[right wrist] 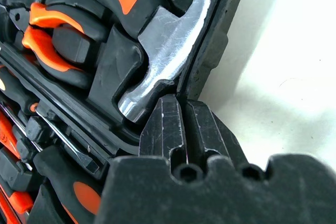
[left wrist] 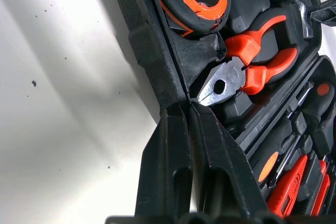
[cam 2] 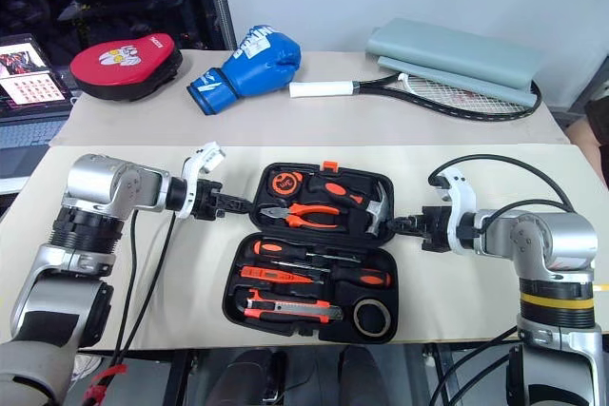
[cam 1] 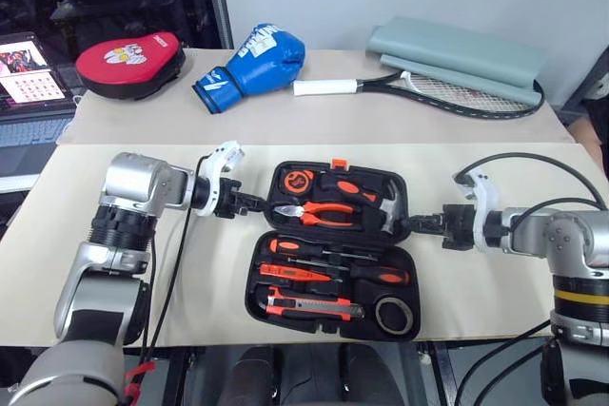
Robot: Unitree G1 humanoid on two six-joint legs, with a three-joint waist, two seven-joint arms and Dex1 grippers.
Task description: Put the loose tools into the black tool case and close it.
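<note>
The hinged black moulded-plastic tool case lay open and flat on the pale table, directly in front of the robot. Its recesses were full: orange-and-black utility knife, orange-and-black-handled screwdrivers, thin red tester pen and small roll of dark tape sat in the near half, so the packing looked done and only the closing remained.

The arms held a symmetric pose. The left gripper had its fingers pressed together, tips against the left rim of the far half beside the orange-handled pliers. The right gripper, jaws almost closed, most likely pinched the right rim by the steel hammer head. Judging from this, both were set to shift the open case across the table.
</note>
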